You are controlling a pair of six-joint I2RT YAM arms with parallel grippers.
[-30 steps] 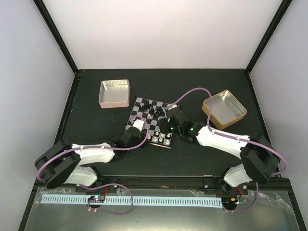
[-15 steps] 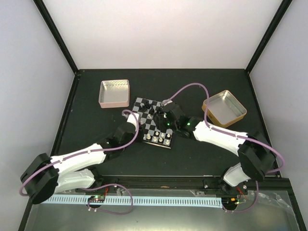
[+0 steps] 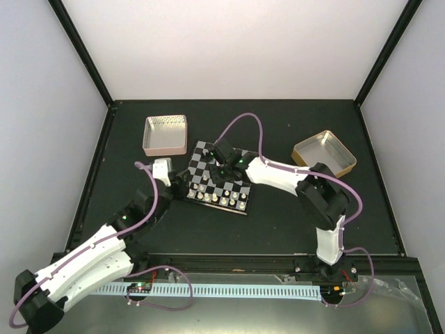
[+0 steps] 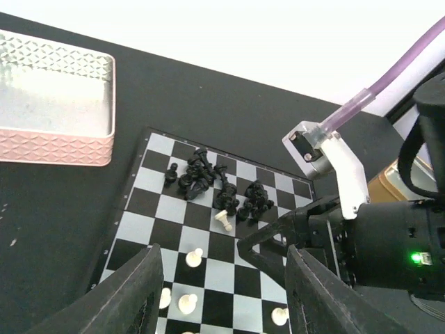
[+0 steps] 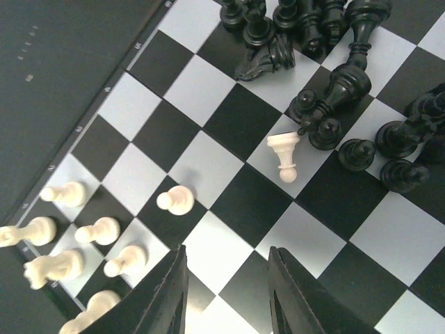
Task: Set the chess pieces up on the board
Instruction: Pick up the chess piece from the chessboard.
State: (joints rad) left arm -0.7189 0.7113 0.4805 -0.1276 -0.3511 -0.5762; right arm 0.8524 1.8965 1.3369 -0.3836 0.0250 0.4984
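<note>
The board (image 3: 201,154) lies mid-table. Black chess pieces (image 5: 327,69) lie heaped on its far half, also in the left wrist view (image 4: 201,177). One cream pawn (image 5: 284,156) lies tipped beside them. Another cream pawn (image 5: 175,200) stands alone, and several cream pieces (image 5: 69,236) stand along the near-left edge. My right gripper (image 5: 229,292) hovers open and empty over the board's middle (image 3: 221,170); its fingers also show in the left wrist view (image 4: 278,240). My left gripper (image 4: 222,299) is open and empty at the board's left edge (image 3: 178,185).
A pink tin (image 3: 165,134) stands at the back left of the board, also in the left wrist view (image 4: 55,104). A gold tin (image 3: 324,158) stands to the right. The right arm's purple cable arches over the board's far side.
My left gripper has pulled back leftward off the board to its left edge. My right gripper has moved left and farther in, over the board's middle.
</note>
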